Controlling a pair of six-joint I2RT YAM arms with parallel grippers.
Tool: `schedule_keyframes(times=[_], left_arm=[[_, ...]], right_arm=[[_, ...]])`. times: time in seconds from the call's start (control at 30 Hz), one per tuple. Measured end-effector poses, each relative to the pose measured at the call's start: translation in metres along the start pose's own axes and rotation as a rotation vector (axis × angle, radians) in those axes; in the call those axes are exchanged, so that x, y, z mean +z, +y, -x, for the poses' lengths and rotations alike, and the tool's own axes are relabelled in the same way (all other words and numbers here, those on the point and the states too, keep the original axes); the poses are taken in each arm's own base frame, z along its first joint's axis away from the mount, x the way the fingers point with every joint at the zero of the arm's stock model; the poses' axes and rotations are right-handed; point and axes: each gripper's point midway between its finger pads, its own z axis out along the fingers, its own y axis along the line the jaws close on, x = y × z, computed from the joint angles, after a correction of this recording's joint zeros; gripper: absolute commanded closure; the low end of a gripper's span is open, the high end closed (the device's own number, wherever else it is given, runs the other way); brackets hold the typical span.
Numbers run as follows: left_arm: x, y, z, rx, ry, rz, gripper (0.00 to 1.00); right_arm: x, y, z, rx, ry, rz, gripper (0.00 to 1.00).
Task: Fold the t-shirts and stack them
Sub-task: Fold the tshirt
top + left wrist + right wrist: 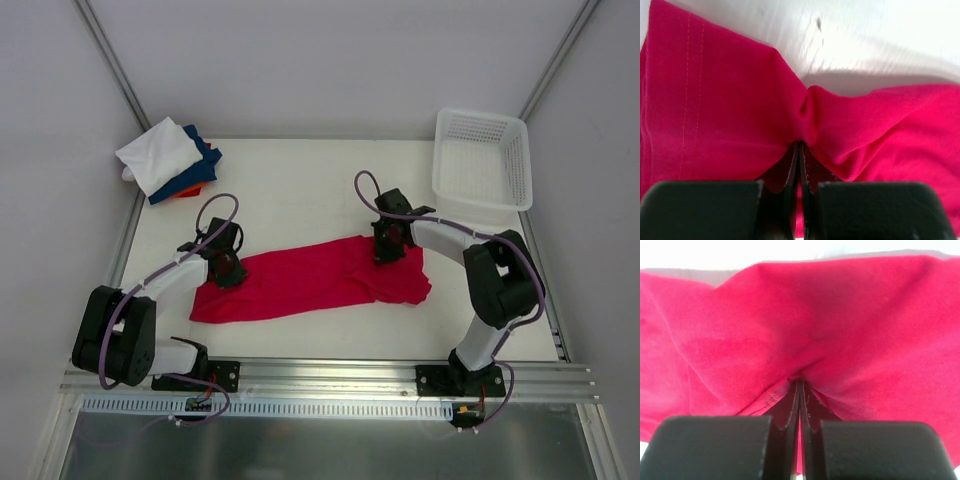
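the red t-shirt (310, 280) was laid out in a long band across the middle of the table (300, 190). the left end effector (226, 268) was clamped fully shut on a pinch of cloth near the shirt's left end, and the right end effector (387, 247) was clamped shut on a fold at its far right edge. a folded white t-shirt (158, 155) was stacked on a dark blue t-shirt (203, 168) and an orange t-shirt (186, 190) at the far left corner. a white basket (481, 160) was seen at the far right.
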Motion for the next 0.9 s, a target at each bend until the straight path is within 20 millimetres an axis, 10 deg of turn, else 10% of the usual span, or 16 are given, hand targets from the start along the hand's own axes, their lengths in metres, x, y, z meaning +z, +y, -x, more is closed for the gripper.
schedule_keyframes(times=[0.9], left_arm=[[-0.035, -0.020, -0.104, 0.140, 0.110, -0.045, 1.00]], right_arm=[[0.045, 0.018, 0.159, 0.026, -0.067, 0.066, 0.99]])
